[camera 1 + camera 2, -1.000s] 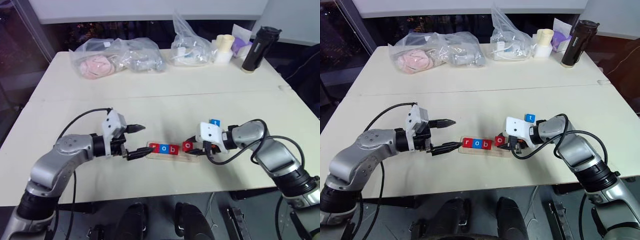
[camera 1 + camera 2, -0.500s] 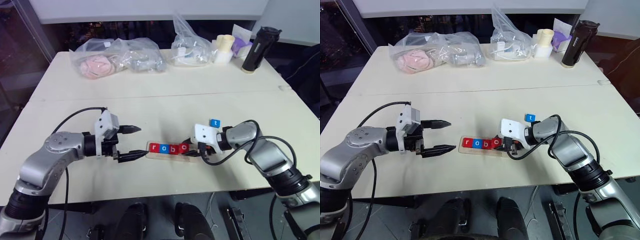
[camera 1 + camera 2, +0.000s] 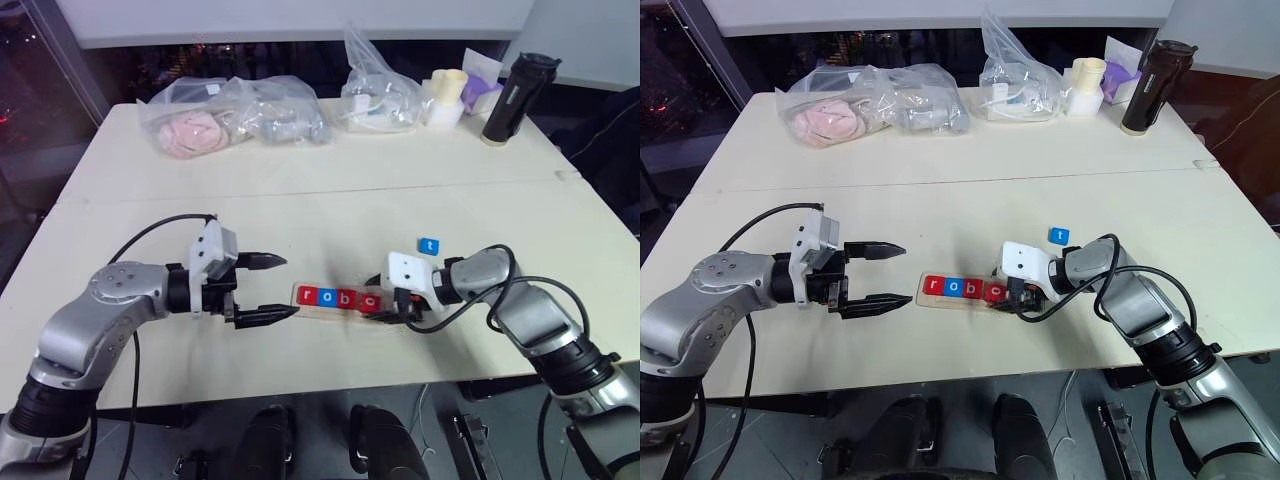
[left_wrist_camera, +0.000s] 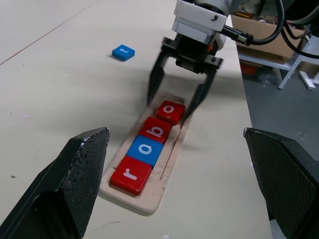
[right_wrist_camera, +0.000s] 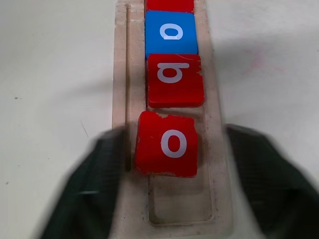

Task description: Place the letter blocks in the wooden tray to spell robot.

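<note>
Head cameras give us the pale table [image 3: 330, 200] with the wooden tray [image 3: 335, 311] near its front edge, between our two arms; four letter blocks lie in it — red r [image 3: 307, 295], blue o [image 3: 326, 296], red b [image 3: 346, 298] and a second red o [image 3: 369, 300]. Our left gripper [image 3: 275, 288] sits just off the tray's left end, fingers spread wide with nothing between them. Our right gripper [image 3: 1006, 300] is down at the tray's right end, and the blue t block [image 3: 1059, 236] lies loose on the table beyond it. From the left wrist we see the right gripper's fingers [image 4: 155, 79] parted, straddling the red o without touching it. From the right wrist that last red o [image 5: 168, 143] sits slightly askew, with one bare slot [image 5: 180, 199] beside it.
</note>
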